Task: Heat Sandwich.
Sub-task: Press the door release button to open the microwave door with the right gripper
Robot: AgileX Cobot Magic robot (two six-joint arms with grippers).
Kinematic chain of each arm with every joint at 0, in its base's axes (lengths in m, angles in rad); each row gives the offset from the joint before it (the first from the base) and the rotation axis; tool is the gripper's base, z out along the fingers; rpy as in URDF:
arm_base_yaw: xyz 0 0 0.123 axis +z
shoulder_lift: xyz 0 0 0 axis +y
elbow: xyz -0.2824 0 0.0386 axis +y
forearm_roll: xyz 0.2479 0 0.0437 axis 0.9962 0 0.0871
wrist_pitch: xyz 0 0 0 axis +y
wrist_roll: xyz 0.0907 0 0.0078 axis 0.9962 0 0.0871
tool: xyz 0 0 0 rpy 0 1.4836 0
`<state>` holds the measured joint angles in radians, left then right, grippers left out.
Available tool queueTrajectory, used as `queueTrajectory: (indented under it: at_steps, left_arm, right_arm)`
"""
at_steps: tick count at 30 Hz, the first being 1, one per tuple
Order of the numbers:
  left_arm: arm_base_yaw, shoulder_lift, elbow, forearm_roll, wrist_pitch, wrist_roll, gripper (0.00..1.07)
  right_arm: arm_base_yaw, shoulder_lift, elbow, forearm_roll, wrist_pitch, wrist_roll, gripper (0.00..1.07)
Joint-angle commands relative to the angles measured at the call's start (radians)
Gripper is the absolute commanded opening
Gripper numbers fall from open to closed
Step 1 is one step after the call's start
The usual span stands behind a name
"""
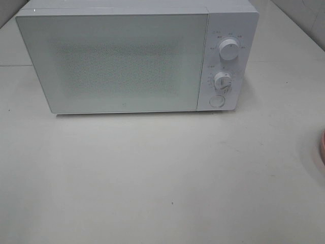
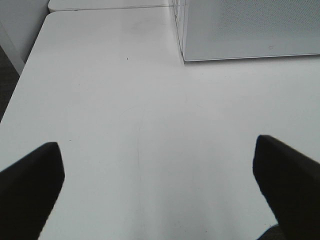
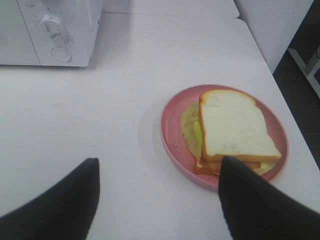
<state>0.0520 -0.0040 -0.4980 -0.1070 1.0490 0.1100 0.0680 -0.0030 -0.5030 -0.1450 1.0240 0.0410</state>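
Right wrist view: the sandwich [image 3: 235, 127] lies on its pink plate [image 3: 172, 135], off the microwave's [image 1: 111, 61] dial side. Near it the right hand [image 3: 159, 165] hangs apart and empty, seemingly to fetch it; the left hand [image 2: 157, 146], apart too, faces the shut door.

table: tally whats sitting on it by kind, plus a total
microwave: 1
plate: 1
sandwich: 1
total: 3
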Motion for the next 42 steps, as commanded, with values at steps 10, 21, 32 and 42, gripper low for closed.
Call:
queueTrajectory:
  at_steps: [10,21,32,42]
  left_arm:
    - [0.001,-0.029,0.004,-0.003,-0.012,-0.003,0.98]
    - [0.001,-0.029,0.004,-0.003,-0.012,-0.003,0.98]
    - [0.001,-0.029,0.004,-0.003,-0.012,-0.003,0.98]
    - [0.001,-0.029,0.004,-0.003,-0.012,-0.003,0.98]
  right_arm:
    - [-0.007,-0.029,-0.002,-0.001,-0.002,0.004,0.66]
    - [-0.007,-0.026,-0.025,0.001,-0.025,0.006,0.71]
    - [-0.007,0.088,-0.036,0.0,-0.109,0.003,0.8]
    - [-0.007,0.243,-0.034,0.001,-0.237,0.004,0.81]
